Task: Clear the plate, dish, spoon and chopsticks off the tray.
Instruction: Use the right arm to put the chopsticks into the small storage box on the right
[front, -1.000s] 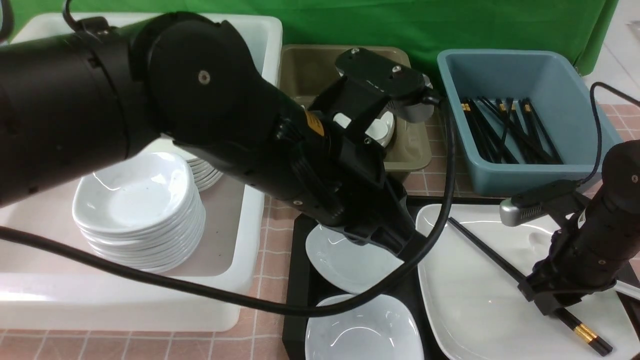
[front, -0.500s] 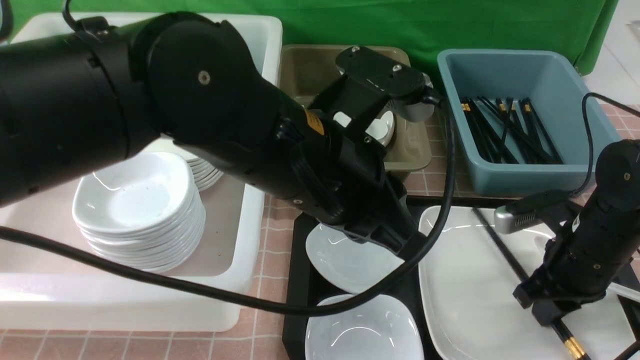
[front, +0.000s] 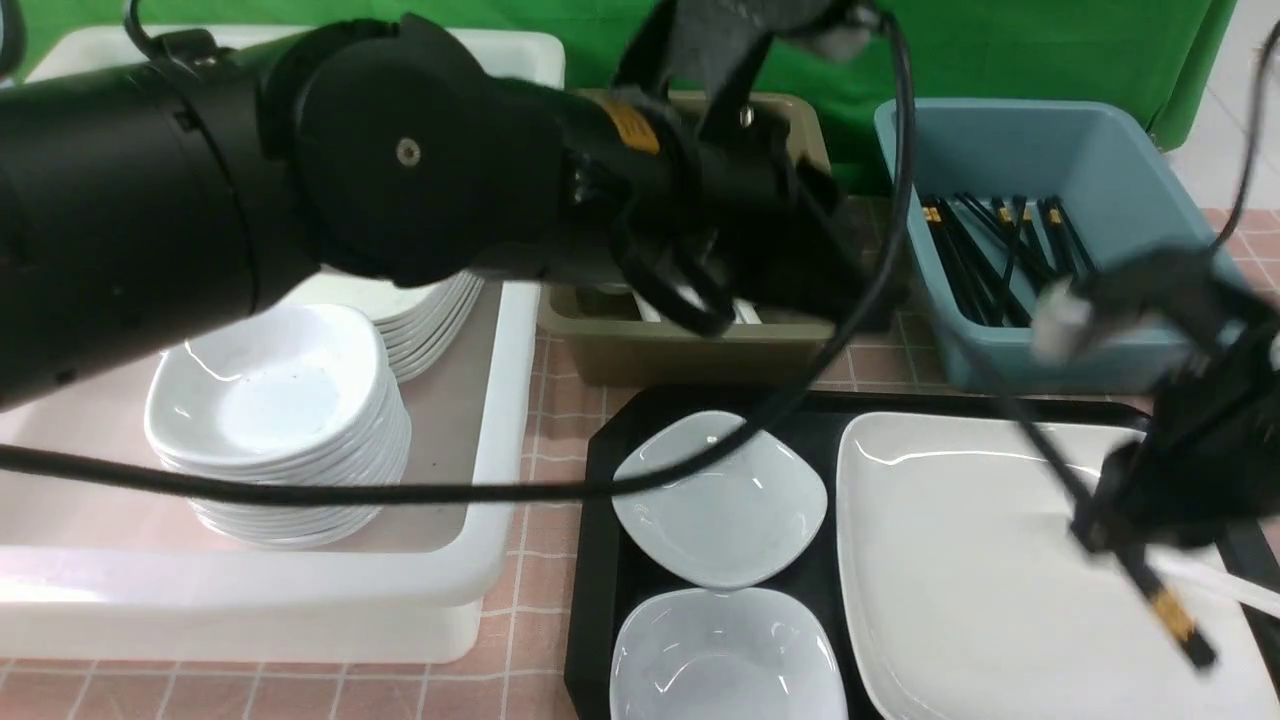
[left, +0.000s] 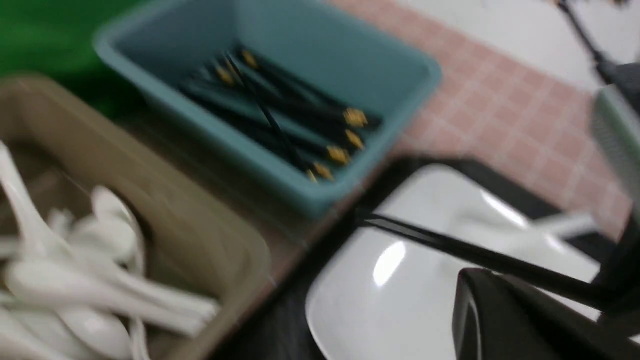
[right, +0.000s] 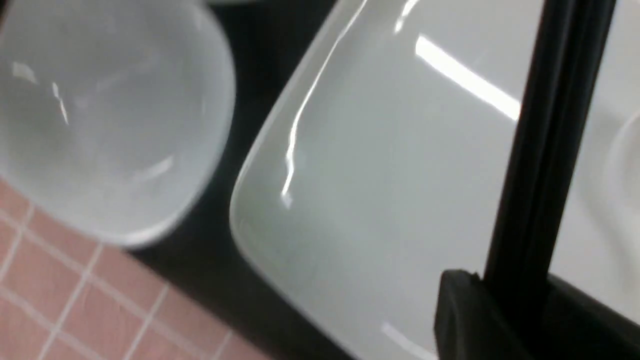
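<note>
1. Black chopsticks (front: 1150, 585) are clamped in the right gripper (front: 1105, 530), with the jaws narrow and pinching the pair together.
2. The grip sits nearer the thick end. The gold band sticks out at 5 o'clock of the fingers, and the thin tips point to 11 o'clock, toward the blue bin (front: 1100, 150).
3. The pair is tilted over the plate (front: 960, 580). In the right wrist view it looks clear of the glaze, but motion blur means I can't confirm that.
4. The plate fills the 3 o'clock half of the tray (front: 600, 560) and lies flat.
5. The spoon (front: 1235, 585) is at the plate's 3 o'clock edge. Only a white strip shows past the right arm, and it is blurred in the left wrist view.
6. Two small dishes are on the tray's 9 o'clock side, just beside each other: the far one (front: 720, 500) and the near one (front: 725, 655). Both are upright.
7. The left gripper (left: 495, 320) is closed, with nothing visible in it. That arm reaches across at 12 o'clock of the tray, over the olive bin (front: 690, 350).
8. The olive bin holds white spoons, and the blue bin at 2 o'clock holds more black chopsticks.
9. The white tub (front: 480, 560) at 9 o'clock holds a stack of dishes (front: 280, 420).
</note>
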